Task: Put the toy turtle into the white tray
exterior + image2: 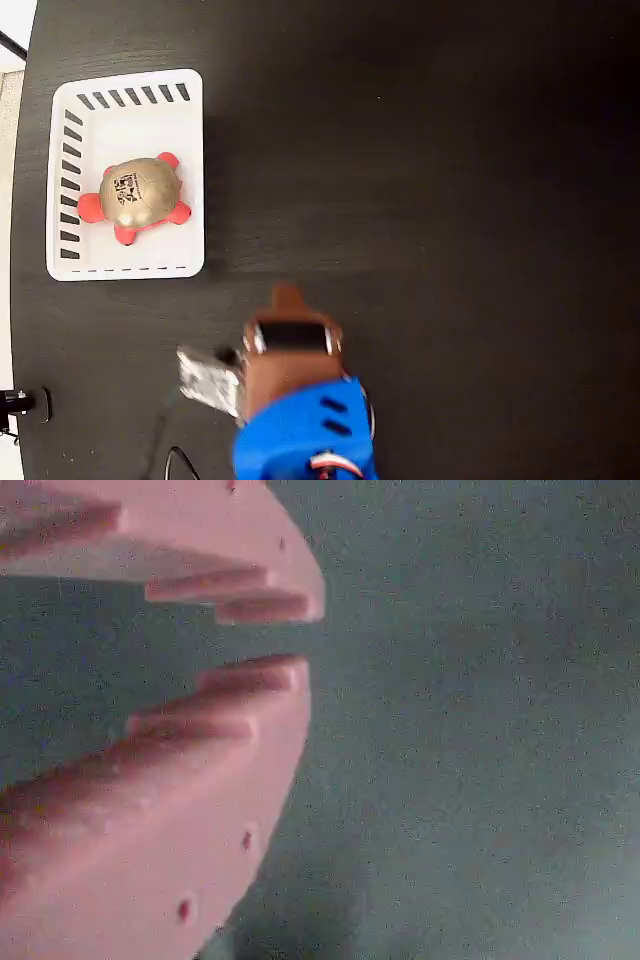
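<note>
Print on the toy turtle [140,192] is seen as a dark mark, too blurred to be read. It is seated inside the white tray [186,110]. Below-right of the tray, over bare counter [450,200], the end effector [300,638] is held slightly parted, seemingly empty.

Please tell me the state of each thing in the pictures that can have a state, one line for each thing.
toy turtle: lying shell up inside the tray, not held.
white tray: flat on the table, holding the turtle and nothing else.
gripper: empty, fingers slightly apart with only a narrow gap, off to the side of the tray.
table: dark, bare apart from the tray and the arm.
</note>
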